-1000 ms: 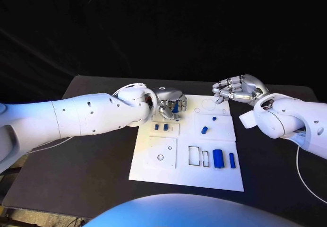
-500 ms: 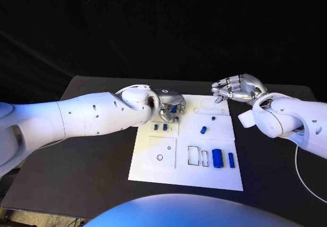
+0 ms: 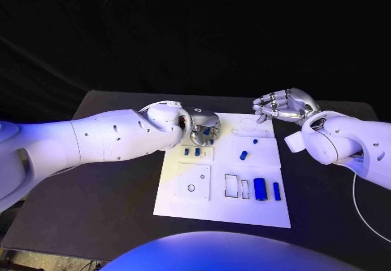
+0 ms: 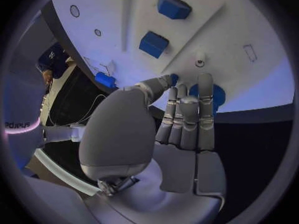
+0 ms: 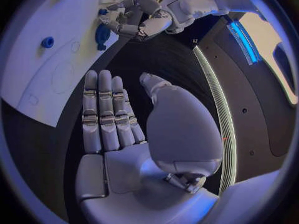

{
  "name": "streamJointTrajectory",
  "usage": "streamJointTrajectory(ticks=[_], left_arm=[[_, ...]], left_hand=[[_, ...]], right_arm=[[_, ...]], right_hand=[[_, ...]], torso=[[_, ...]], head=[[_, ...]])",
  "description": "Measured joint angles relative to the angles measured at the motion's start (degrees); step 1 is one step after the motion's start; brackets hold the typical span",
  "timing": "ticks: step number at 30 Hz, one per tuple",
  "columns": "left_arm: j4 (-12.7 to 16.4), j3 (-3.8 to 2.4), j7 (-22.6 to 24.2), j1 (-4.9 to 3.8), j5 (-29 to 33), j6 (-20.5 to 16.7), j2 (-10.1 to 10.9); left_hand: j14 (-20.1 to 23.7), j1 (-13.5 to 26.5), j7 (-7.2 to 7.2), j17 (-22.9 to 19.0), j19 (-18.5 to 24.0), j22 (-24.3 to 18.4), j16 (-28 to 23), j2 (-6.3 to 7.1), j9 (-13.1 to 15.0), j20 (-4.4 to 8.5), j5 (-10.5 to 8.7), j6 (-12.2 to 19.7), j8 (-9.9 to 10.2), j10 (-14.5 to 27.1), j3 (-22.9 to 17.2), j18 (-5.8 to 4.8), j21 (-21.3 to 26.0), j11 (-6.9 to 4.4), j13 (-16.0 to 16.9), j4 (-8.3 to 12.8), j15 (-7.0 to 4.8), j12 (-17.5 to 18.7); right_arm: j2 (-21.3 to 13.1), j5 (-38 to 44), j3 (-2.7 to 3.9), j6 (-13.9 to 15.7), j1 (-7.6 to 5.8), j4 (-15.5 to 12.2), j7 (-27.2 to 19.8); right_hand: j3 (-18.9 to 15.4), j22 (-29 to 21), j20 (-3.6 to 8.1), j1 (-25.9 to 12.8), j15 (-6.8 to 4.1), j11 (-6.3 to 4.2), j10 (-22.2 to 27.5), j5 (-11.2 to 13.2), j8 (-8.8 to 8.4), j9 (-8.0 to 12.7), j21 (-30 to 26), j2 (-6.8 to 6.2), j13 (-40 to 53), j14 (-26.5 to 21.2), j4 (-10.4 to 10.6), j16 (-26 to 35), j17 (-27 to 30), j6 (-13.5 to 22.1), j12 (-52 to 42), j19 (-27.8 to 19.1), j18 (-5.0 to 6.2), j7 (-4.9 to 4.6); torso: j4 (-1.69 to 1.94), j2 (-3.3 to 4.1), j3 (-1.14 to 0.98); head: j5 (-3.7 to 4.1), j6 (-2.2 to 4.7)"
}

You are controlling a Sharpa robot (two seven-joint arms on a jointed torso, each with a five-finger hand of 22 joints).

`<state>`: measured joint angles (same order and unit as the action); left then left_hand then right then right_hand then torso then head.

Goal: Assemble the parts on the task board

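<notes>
The white task board lies in the middle of the black table. Over its far left corner my left hand reaches for a round blue part. In the left wrist view the fingers lie over that blue part with the thumb at its side. From the right wrist view, the left hand stands at the blue part near the board's edge. My right hand hovers off the board's far right corner, holding nothing, its fingers partly curled and apart from the thumb.
Two small blue pieces sit just before the left hand. A blue peg and a small blue piece lie mid-board. A large blue block and a slim blue bar lie at the near right beside empty slots.
My left hand has turned slightly over the far left corner and still reaches for the blue part. The right hand has stayed in place.
</notes>
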<state>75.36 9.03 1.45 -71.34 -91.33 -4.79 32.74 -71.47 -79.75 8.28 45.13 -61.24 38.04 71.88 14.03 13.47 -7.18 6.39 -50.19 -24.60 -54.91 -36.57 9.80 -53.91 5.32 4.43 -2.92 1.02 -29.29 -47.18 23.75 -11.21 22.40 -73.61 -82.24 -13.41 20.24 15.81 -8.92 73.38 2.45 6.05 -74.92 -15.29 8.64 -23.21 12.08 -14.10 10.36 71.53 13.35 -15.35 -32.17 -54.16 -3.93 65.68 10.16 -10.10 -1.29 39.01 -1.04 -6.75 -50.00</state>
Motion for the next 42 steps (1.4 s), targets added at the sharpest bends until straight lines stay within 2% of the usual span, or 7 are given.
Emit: streamJointTrajectory(ticks=[4, 25, 33, 42], left_arm=[[-0.29, 0.00, -0.08, 0.01, -0.05, 0.52, -0.21], [-1.27, -0.22, -0.20, -0.09, 0.16, 2.21, -1.01], [-1.59, -0.32, -0.22, -0.09, 0.41, 2.54, -1.23], [-1.79, -0.33, -0.24, -0.08, 0.65, 2.97, -1.41]], left_hand=[[0.00, 0.00, 0.00, -0.04, 0.00, 0.66, 0.28, 0.00, -0.09, 0.00, 0.00, -0.41, 0.25, -0.20, -0.85, 0.00, -0.45, -0.20, -0.21, 0.56, 0.00, 0.54], [0.01, 0.46, 0.19, -0.27, 0.01, 1.38, 0.72, 0.46, -0.22, 0.00, -0.61, -0.61, 0.89, -0.42, -1.30, 0.00, -1.24, 0.02, -0.37, 0.70, 0.01, 1.41], [-0.71, 0.91, 0.11, 0.38, 0.01, 2.56, 1.40, 0.00, -0.27, 0.00, -0.87, -0.93, 0.88, -1.17, -1.80, 0.00, -2.34, -0.09, -0.45, 0.88, 0.09, 1.66], [-2.13, 1.51, -0.29, 2.32, -1.12, 5.20, 2.94, -0.60, -0.07, 0.51, -1.21, -2.73, 0.88, -3.20, -2.25, -0.01, -4.58, -0.68, -0.21, 1.33, -0.49, 1.72]], right_arm=[[-0.01, 0.00, 0.00, 0.00, 0.00, -0.03, -0.01], [-0.11, 0.00, 0.00, 0.00, 0.00, -0.31, -0.03], [-0.14, 0.00, 0.00, 0.00, 0.00, -0.40, -0.04], [-0.17, 0.00, 0.00, 0.00, 0.00, -0.53, -0.05]], right_hand=[[0.00, 0.00, 0.00, 0.00, 0.00, 0.00, 0.00, 0.00, 0.00, 0.00, 0.00, 0.00, 0.00, 0.00, 0.00, 0.00, 0.00, 0.00, 0.00, 0.00, 0.00, 0.00], [0.00, 0.01, 0.00, 0.00, 0.00, 0.00, 0.00, 0.00, 0.00, 0.02, 0.00, 0.00, 0.01, 0.00, 0.00, 0.00, 0.01, 0.00, 0.00, 0.00, 0.00, 0.00], [0.00, -0.08, 0.00, 0.00, 0.00, 0.00, 0.00, 0.00, 0.00, 0.02, 0.00, 0.00, 0.01, 0.00, 0.00, 0.00, 0.01, 0.00, 0.00, 0.00, 0.00, 0.00], [0.00, -0.08, 0.00, 0.00, 0.00, 0.00, 0.00, 0.00, 0.00, 0.02, 0.00, 0.00, -0.04, 0.00, 0.00, 0.00, 0.01, 0.00, 0.00, 0.00, 0.00, 0.00]], torso=[[-0.02, 0.00, 0.01], [-0.02, -0.01, -0.04], [-0.01, -0.01, -0.03], [0.01, -0.05, -0.03]], head=[[-0.01, 0.00], [0.09, 0.00], [0.10, 0.00], [0.12, 0.00]])
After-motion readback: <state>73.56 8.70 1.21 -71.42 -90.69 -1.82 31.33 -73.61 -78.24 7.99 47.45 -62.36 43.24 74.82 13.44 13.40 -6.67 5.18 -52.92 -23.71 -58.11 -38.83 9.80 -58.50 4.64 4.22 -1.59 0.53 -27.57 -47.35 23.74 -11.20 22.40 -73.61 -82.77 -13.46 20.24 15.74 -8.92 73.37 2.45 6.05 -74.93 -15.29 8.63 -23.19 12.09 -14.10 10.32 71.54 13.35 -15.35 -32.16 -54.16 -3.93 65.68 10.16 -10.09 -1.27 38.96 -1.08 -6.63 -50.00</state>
